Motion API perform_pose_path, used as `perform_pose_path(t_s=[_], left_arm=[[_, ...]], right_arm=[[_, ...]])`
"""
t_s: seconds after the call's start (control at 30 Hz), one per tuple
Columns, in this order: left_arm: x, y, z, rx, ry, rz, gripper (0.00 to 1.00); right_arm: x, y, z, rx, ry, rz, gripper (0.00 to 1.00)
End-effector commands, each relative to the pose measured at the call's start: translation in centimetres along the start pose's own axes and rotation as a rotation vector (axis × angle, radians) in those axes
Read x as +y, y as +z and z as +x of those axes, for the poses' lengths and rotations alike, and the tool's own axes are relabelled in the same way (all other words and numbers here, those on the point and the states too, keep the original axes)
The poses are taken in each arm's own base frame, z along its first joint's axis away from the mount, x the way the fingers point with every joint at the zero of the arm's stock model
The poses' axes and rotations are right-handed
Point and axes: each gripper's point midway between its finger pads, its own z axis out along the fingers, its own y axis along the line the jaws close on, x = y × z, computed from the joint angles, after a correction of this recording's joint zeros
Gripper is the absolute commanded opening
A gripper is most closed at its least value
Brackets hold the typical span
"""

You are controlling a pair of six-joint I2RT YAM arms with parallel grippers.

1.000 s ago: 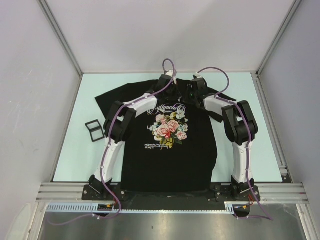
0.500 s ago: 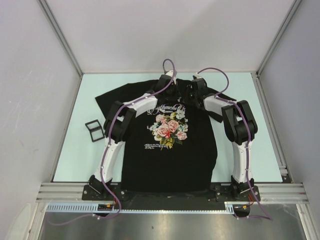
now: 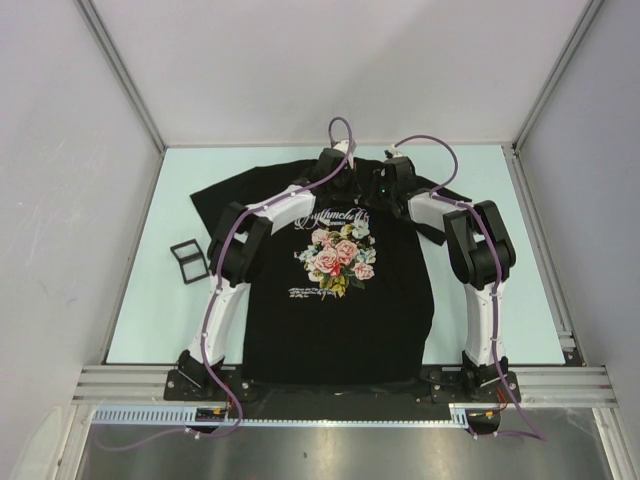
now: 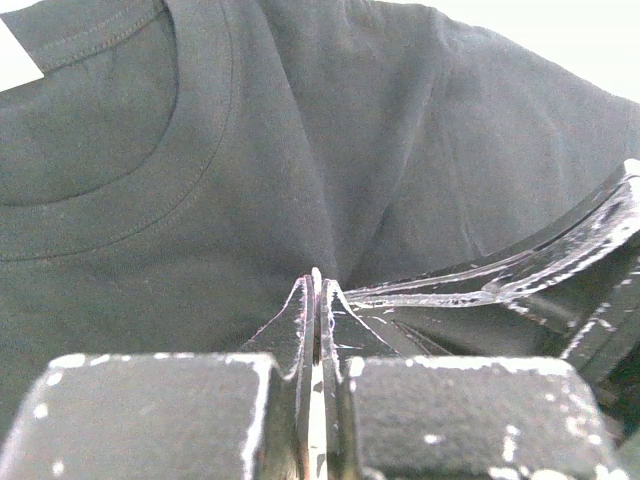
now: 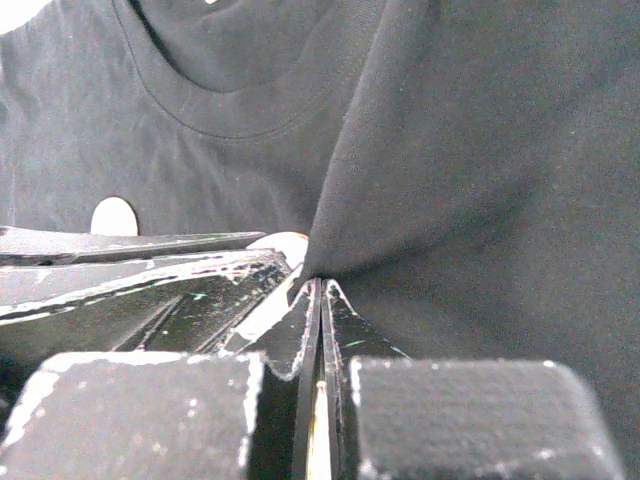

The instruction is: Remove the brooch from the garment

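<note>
The garment, a black T-shirt with a rose print, lies flat on the table. Both grippers meet just below its collar. My left gripper is shut, and a thin pale sliver, seemingly the brooch, sticks out between its tips. In the right wrist view a small white rounded piece shows at those tips. My right gripper is shut on a fold of the black fabric, which tents up to its tips. A second white oval lies on the shirt further left.
A black rectangular frame lies on the pale green table left of the shirt. Grey walls and metal rails close in the table on three sides.
The right gripper has shifted slightly toward the left gripper at the collar. Otherwise the arms and the shirt look the same.
</note>
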Motion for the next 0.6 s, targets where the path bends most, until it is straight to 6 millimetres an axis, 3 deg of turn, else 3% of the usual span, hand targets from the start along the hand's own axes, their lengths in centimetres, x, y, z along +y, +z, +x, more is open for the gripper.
perform_pose_path(t_s=[0.0, 0.23, 0.37, 0.57], left_arm=[[-5.1, -0.6, -0.6, 0.002, 0.034, 0.127, 0.0], [-4.6, -0.7, -1.6, -0.035, 0.014, 0.096, 0.0], [-4.2, -0.9, -2.4, -0.068, 0.004, 0.075, 0.0], [-3.3, -1.2, -2.6, -0.067, -0.016, 0.064, 0.0]], right_arm=[[4.6, -1.9, -4.4, -0.131, -0.042, -0.144, 0.0], [0.5, -3.1, -4.7, -0.153, -0.034, 0.101, 0.0], [0.9, -4.3, -5.3, -0.173, -0.056, 0.124, 0.08], [2.2, -3.6, -4.2, -0.141, -0.044, 0.046, 0.07]])
